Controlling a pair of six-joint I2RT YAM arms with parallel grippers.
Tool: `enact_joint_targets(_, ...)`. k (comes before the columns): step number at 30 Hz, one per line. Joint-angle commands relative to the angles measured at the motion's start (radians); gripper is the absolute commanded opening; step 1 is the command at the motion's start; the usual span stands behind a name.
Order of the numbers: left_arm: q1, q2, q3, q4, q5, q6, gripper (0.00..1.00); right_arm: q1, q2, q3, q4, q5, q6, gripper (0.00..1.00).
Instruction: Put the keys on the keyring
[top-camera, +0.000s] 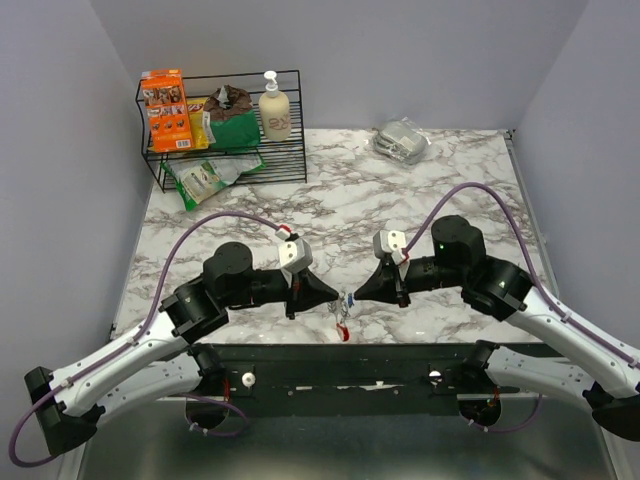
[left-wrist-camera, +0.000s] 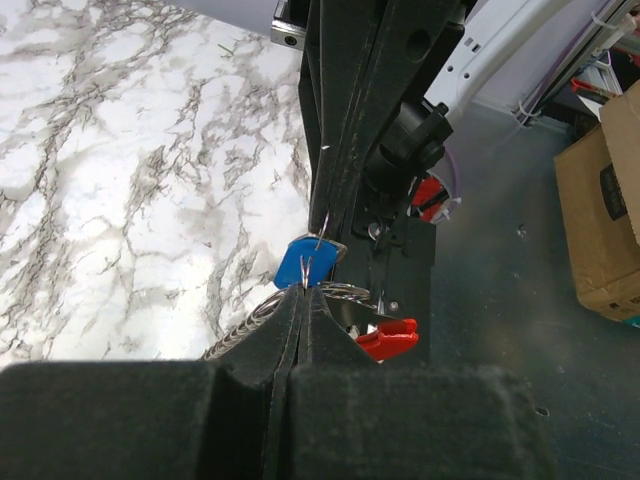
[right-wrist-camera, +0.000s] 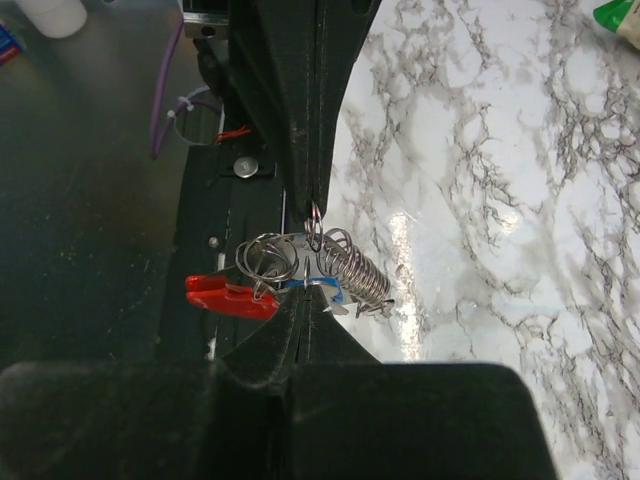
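Note:
The keyring (top-camera: 345, 302) hangs between my two gripper tips above the table's near edge, its red clip (top-camera: 343, 333) hanging lowest. My left gripper (left-wrist-camera: 303, 288) is shut on a thin wire ring of it, right against the blue key head (left-wrist-camera: 300, 263). The red clip (left-wrist-camera: 388, 342) and the chain (left-wrist-camera: 240, 330) hang beside the tips. My right gripper (right-wrist-camera: 305, 292) is shut on a thin ring too, with the blue-headed key (right-wrist-camera: 335, 291) at its tip. Silver rings (right-wrist-camera: 265, 258), a coiled chain (right-wrist-camera: 358, 272) and the red clip (right-wrist-camera: 230, 297) hang there. Other keys are hard to tell apart.
A black wire rack (top-camera: 225, 135) with boxes, bags and a soap bottle (top-camera: 275, 110) stands at the back left. A grey packet (top-camera: 402, 140) lies at the back right. The marble table (top-camera: 470, 200) stretches behind the grippers; a black base rail (top-camera: 340, 365) runs under them.

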Motion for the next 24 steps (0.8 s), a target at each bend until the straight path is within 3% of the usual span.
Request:
enact_joint_targets(1,-0.005,0.010,0.046,0.031,0.038,0.005,0.00,0.005,0.004,0.040,-0.048,-0.063,-0.026,0.00)
enact_joint_targets(24,-0.004,0.023,0.043,0.034,0.060,-0.018,0.00,0.007,0.046,0.066,-0.046,-0.021,-0.017,0.00)
